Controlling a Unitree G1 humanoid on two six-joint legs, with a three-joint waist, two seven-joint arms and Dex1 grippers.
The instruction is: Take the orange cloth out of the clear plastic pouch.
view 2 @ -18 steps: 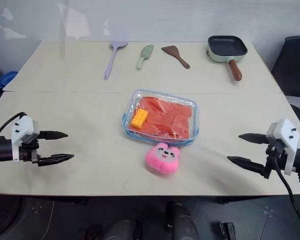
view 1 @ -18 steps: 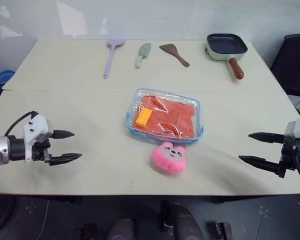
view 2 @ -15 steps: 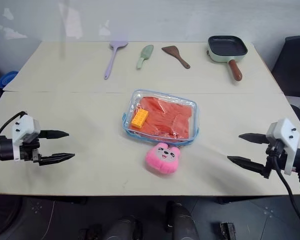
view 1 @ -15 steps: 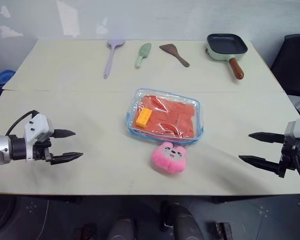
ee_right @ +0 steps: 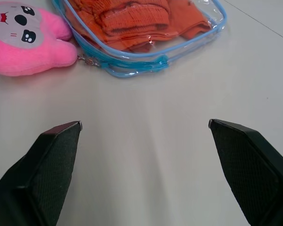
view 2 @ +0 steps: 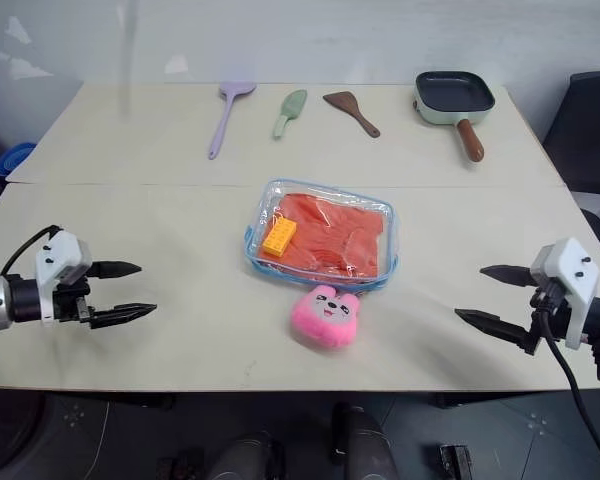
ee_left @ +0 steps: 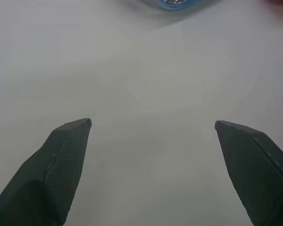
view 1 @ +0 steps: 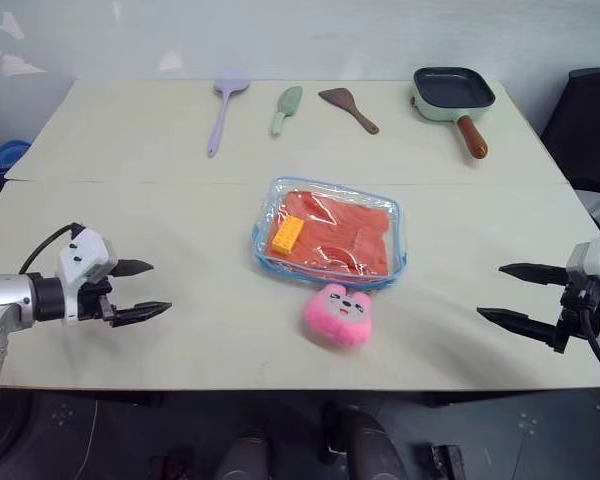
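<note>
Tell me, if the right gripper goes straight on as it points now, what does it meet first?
Probably bare table first; beyond it the clear plastic pouch with blue edging. The open right gripper aims there, though depth is uncertain.

Three utensils [view 1: 285, 108], one pan [view 1: 454, 95], one pouch [view 1: 329, 233].

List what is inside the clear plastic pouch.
Inside the clear plastic pouch lies the folded orange cloth, with a small orange-yellow block at one end. Anything beneath the cloth is covered.
</note>
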